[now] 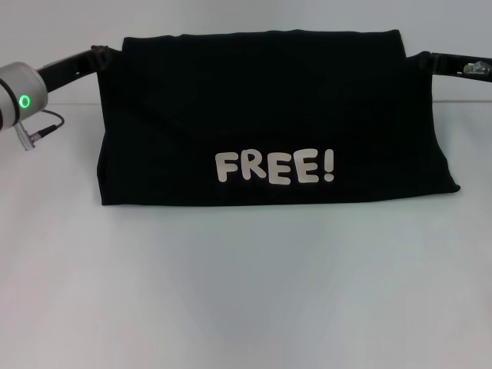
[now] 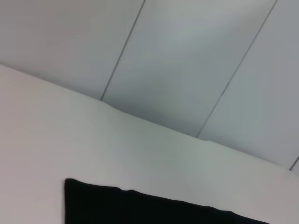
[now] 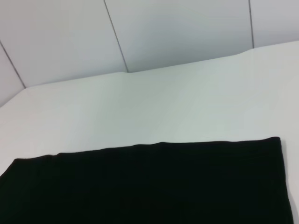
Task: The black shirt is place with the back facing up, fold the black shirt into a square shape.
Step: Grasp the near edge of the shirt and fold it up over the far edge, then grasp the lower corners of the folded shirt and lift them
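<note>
Your left gripper and right gripper meet the black shirt at its upper corners on the table, jaws hidden, can't tell.

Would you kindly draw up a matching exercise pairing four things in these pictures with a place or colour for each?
Things:
1. soft black shirt
2. "FREE!" lettering
3. round ring light on the left arm
4. flat tabletop

Descriptions:
A. green
B. white, bears the shirt
C. white, near the shirt's front edge
D. folded, held at both far corners

Pairs: 1-D, 2-C, 3-A, 4-B
</note>
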